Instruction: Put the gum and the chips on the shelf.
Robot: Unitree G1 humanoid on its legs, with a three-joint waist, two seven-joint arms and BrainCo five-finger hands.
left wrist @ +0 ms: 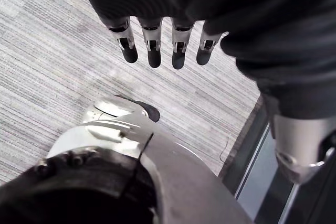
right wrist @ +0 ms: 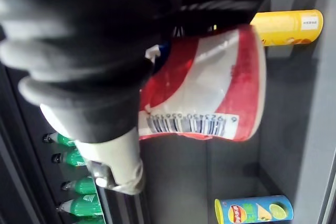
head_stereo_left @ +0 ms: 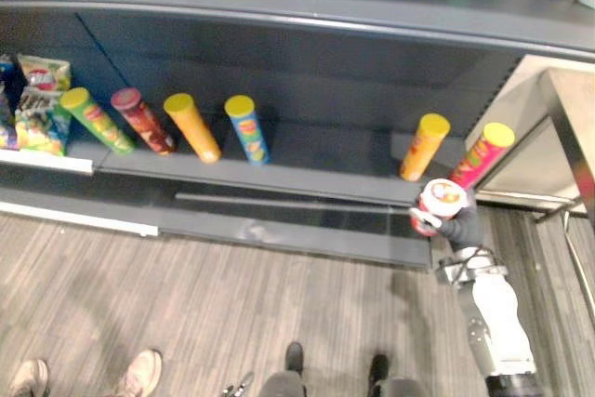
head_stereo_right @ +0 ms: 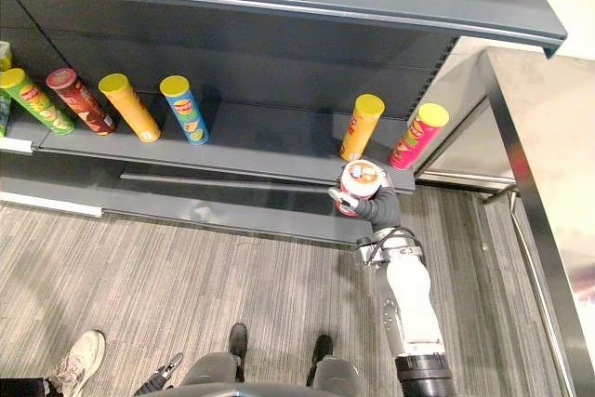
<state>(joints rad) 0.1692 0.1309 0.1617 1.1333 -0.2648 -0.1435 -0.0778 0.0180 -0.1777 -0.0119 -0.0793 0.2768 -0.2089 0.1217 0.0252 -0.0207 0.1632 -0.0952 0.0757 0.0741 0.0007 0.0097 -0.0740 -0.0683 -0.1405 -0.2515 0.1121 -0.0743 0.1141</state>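
Wide bare stretch of shelf (head_stereo_left: 325, 151) between the blue can (head_stereo_left: 248, 132) and orange can (head_stereo_left: 423, 149) (pink can (head_stereo_left: 479, 160) crowds the right end).

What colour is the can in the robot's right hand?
The can in the right hand is red and white, clearest in the right wrist view.

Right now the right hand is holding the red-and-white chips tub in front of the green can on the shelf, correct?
Wrong can. The right hand does hold the red-and-white chips tub, but in front of the orange can with the yellow lid, towards the right end of the shelf, as the right eye view shows.
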